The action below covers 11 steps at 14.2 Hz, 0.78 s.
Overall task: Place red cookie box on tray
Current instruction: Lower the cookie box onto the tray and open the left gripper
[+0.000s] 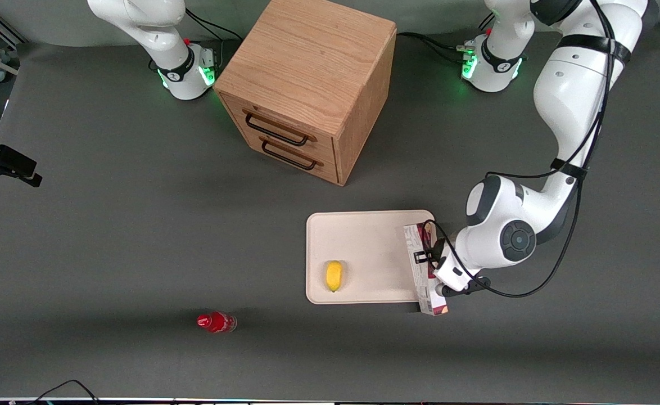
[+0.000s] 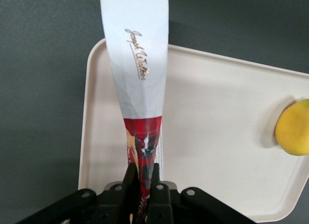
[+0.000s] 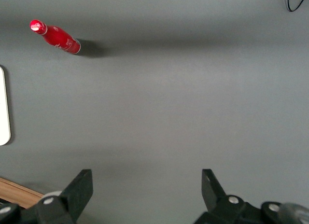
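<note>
The red cookie box [image 1: 423, 269] is held on its thin edge above the tray [image 1: 364, 242], over the tray's edge toward the working arm. My gripper [image 1: 432, 259] is shut on the red cookie box [image 2: 140, 84], both fingers [image 2: 129, 181] pressed against its flat faces. In the left wrist view the box shows a white panel with script lettering and a red tartan part near the jaws, with the cream tray [image 2: 217, 132] underneath it.
A yellow lemon-like fruit [image 1: 334, 275] lies on the tray, nearer the front camera. A small red bottle [image 1: 216, 322] lies on the table toward the parked arm's end. The wooden drawer cabinet [image 1: 307, 84] stands farther from the camera than the tray.
</note>
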{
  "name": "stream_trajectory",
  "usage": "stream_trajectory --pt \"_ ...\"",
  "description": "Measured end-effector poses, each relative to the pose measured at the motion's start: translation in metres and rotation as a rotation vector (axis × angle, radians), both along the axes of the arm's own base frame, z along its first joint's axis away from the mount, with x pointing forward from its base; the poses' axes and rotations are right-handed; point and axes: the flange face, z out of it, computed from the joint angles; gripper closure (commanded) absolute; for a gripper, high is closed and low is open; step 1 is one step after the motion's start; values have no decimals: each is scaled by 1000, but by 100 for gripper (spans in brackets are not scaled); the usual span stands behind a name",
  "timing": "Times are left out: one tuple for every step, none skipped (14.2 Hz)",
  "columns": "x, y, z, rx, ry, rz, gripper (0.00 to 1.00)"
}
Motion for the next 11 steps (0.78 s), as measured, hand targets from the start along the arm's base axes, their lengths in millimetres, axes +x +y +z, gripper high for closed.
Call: stream_trajectory --pt "-1 1 -2 10 0 -6 0" --pt "-1 3 -4 22 -1 -15 0" --pt "-2 4 -4 32 1 -22 0" --pt "-4 5 -5 47 12 -33 0" --pt "-6 7 -7 65 31 -46 0" --pt "-8 11 -6 81 53 -54 0" --pt "-9 17 -4 95 80 -57 0" --pt "-10 25 2 110 109 -58 0" --pt "-10 35 14 128 142 -57 0" --pt "-10 49 32 146 173 -52 0" --pt "-10 64 53 163 199 -44 0"
